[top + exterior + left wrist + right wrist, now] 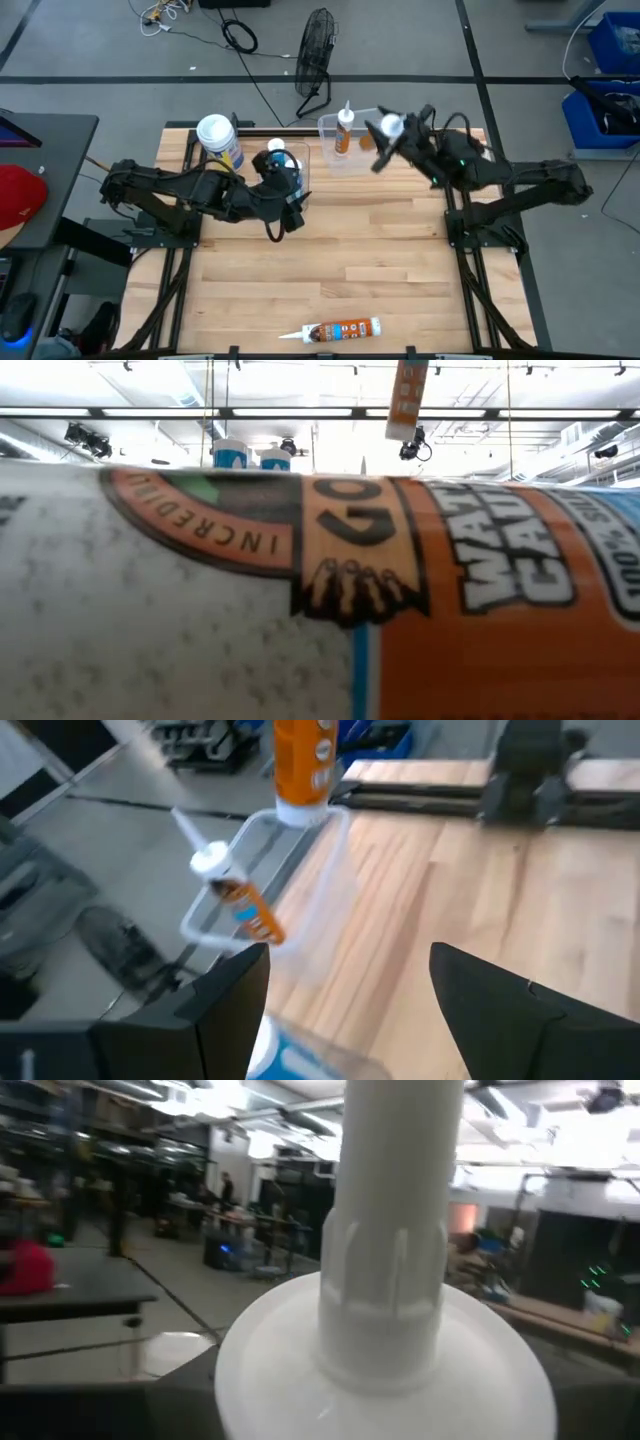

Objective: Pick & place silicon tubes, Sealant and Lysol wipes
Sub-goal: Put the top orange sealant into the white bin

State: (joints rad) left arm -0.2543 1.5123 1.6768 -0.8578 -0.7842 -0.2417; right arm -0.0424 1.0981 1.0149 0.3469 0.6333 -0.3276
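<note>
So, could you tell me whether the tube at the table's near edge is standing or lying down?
Lying down. The high view shows the tube flat on its side on the table, nozzle pointing left.

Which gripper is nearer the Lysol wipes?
Left. The left gripper sits just right of the Lysol wipes at the table's back left; the right gripper holds a tube across the table by the clear bin.
</note>
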